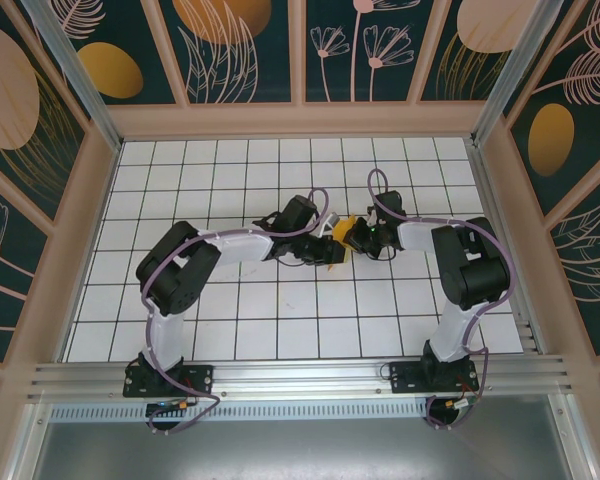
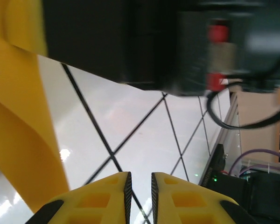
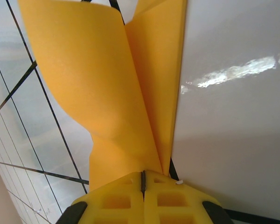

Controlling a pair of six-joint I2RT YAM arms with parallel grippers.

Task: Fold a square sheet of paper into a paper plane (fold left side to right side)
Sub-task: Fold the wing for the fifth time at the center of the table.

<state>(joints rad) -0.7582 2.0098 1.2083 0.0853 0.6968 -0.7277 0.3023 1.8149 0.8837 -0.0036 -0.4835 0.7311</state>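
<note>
The orange-yellow paper (image 1: 341,229) sits at the middle of the table, folded and creased, between both grippers. In the right wrist view the paper (image 3: 98,84) rises as a curled flap beside a narrower folded layer. Both layers run down to the tips of my right gripper (image 3: 143,175). Its jaws are nearly closed with the paper pinched in the seam, and the tips rest against the sheet. My left gripper (image 2: 140,179) is slightly open with nothing between its fingers; the paper (image 2: 18,116) stands at the left of its wrist view.
The white grid table (image 1: 280,310) has free room on every side of the arms. The right arm's dark wrist (image 2: 130,42) hangs close above the left gripper. A metal rail (image 1: 300,375) runs along the near edge.
</note>
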